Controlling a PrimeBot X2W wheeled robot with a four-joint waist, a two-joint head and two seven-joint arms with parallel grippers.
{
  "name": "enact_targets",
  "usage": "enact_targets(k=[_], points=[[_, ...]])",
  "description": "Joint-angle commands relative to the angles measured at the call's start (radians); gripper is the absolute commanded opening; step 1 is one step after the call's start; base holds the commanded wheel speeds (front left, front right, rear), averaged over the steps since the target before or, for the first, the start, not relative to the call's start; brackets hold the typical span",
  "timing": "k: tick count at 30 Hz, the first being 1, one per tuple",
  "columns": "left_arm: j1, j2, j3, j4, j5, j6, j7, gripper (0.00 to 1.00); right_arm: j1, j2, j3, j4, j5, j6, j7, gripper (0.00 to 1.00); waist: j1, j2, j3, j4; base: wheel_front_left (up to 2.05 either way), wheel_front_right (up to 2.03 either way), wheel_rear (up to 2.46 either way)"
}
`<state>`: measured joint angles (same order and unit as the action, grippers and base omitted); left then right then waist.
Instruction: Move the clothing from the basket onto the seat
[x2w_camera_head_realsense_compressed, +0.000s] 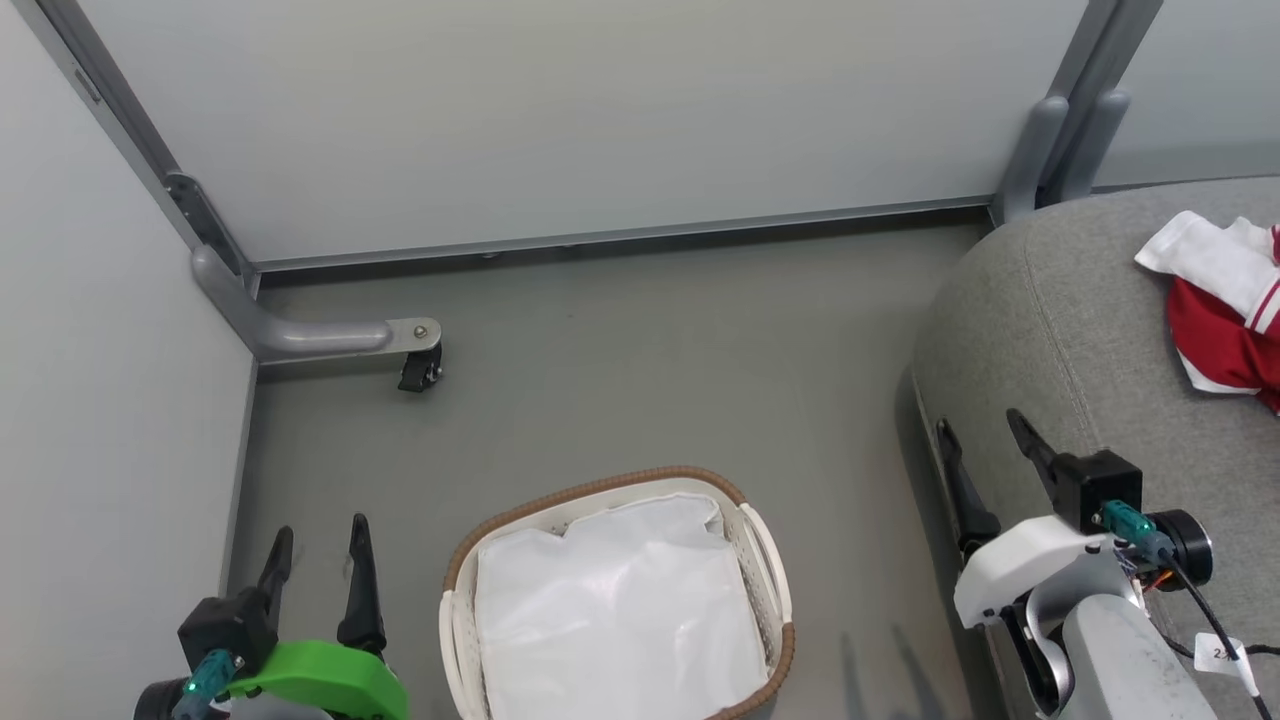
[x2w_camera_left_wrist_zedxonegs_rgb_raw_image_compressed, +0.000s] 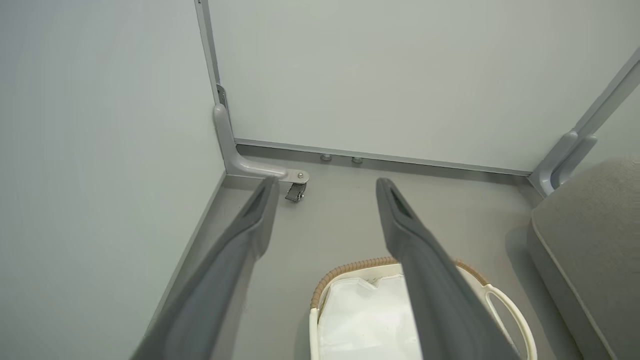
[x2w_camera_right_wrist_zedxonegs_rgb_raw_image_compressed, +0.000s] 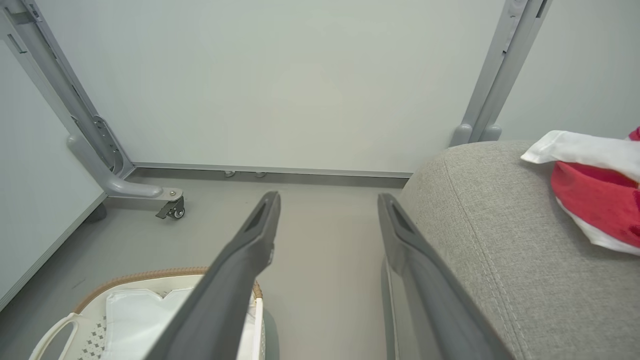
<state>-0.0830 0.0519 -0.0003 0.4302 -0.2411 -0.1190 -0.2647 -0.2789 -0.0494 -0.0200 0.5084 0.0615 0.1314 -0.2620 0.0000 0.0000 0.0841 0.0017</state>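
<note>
The red and white clothing (x2w_camera_head_realsense_compressed: 1225, 305) lies in a heap on the grey seat (x2w_camera_head_realsense_compressed: 1050, 330) at the far right, also seen as clothing (x2w_camera_right_wrist_zedxonegs_rgb_raw_image_compressed: 592, 187) on the seat (x2w_camera_right_wrist_zedxonegs_rgb_raw_image_compressed: 500, 240) in the right wrist view. The oval basket (x2w_camera_head_realsense_compressed: 765, 560) stands on the floor at the bottom centre, holding just its white liner (x2w_camera_head_realsense_compressed: 620, 610). My left gripper (x2w_camera_head_realsense_compressed: 318, 535) hovers open and empty left of the basket (x2w_camera_left_wrist_zedxonegs_rgb_raw_image_compressed: 350, 272). My right gripper (x2w_camera_head_realsense_compressed: 982, 425) is open and empty beside the seat's front left corner, right of the basket (x2w_camera_right_wrist_zedxonegs_rgb_raw_image_compressed: 130, 280).
Pale partition walls close the space at the back and left. A grey metal foot with a castor (x2w_camera_head_realsense_compressed: 420, 370) juts onto the floor at the back left. Another partition post (x2w_camera_head_realsense_compressed: 1050, 150) stands behind the seat. Bare grey floor (x2w_camera_head_realsense_compressed: 650, 380) lies between basket and wall.
</note>
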Motion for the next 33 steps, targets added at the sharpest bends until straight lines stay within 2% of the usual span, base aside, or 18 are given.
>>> enact_targets(k=[1, 4, 5, 9, 33], points=[[0.023, 0.0, -0.001, 0.002, -0.007, -0.003, 0.001, 1.0, 0.023, -0.004, 0.004, 0.003, 0.004, -0.001, -0.004, 1.0, 0.0, 0.0, -0.035, 0.001, 0.0, 0.0, 0.0], [0.056, 0.0, -0.01, 0.028, -0.026, -0.005, 0.001, 1.0, 0.054, -0.004, 0.009, 0.012, 0.016, -0.001, -0.004, 1.0, 0.0, 0.0, -0.058, -0.001, 0.0, 0.0, 0.0], [0.04, 0.0, -0.009, 0.03, -0.02, -0.003, 0.0, 0.0, 0.041, 0.0, 0.009, 0.011, 0.016, 0.0, 0.0, 0.0, 0.0, 0.0, -0.041, 0.0, 0.0, 0.0, 0.0], [0.055, -0.007, -0.007, 0.064, -0.028, -0.003, 0.005, 0.0, 0.068, 0.008, 0.003, 0.044, 0.025, 0.0, 0.007, 0.0, 0.0, 0.0, -0.043, 0.0, 0.0, 0.0, 0.0], [0.027, -0.004, 0.031, -0.015, -0.445, -0.006, 0.121, 0.0, 0.101, 0.004, -0.026, -0.056, 0.499, 0.0, 0.121, 0.0, 0.0, 0.0, -0.05, 0.0, 0.0, 0.0, 0.0]])
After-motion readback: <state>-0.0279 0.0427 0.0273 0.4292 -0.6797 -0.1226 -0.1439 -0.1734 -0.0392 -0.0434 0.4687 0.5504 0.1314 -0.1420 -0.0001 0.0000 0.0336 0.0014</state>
